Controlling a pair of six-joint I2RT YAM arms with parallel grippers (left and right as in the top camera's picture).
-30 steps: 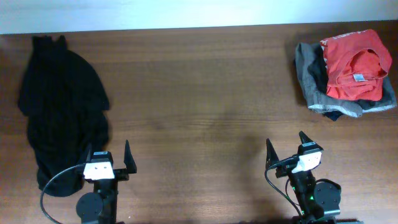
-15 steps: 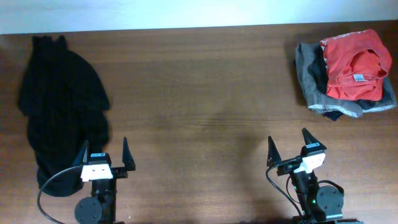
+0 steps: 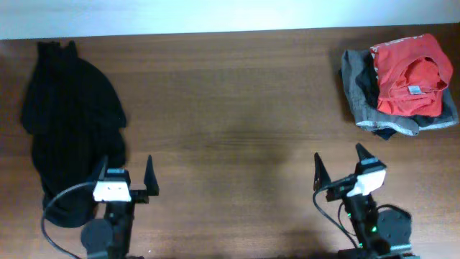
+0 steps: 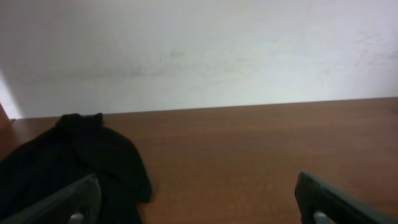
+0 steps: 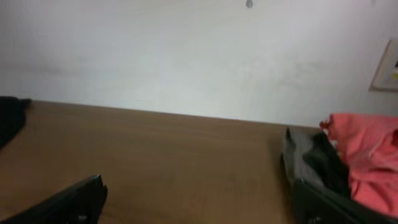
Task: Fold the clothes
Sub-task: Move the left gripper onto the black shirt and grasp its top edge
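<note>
Wooden table (image 3: 230, 108): black garment (image 3: 68, 122) heaped just beside my left gripper (image 3: 124, 171), soft and limp, so I'd pinch its edge. That one and my right gripper (image 3: 338, 158) gape wide, empty.

A long brown wooden table (image 3: 237, 115) with a fine lengthwise grain fills the overhead view, its far edge meeting a pale wall (image 3: 215, 14). A large soft black garment (image 3: 68, 122) lies crumpled directly on the surface along the left edge. It stretches from the far left corner almost down to the near edge, narrow at its far end and wider through the middle. Near the far right corner, close to the right edge, a folded grey fabric garment (image 3: 353, 90) rests on the wood as the bottom layer of a small pile. The two lie well apart, with the whole middle of the surface between them.
</note>
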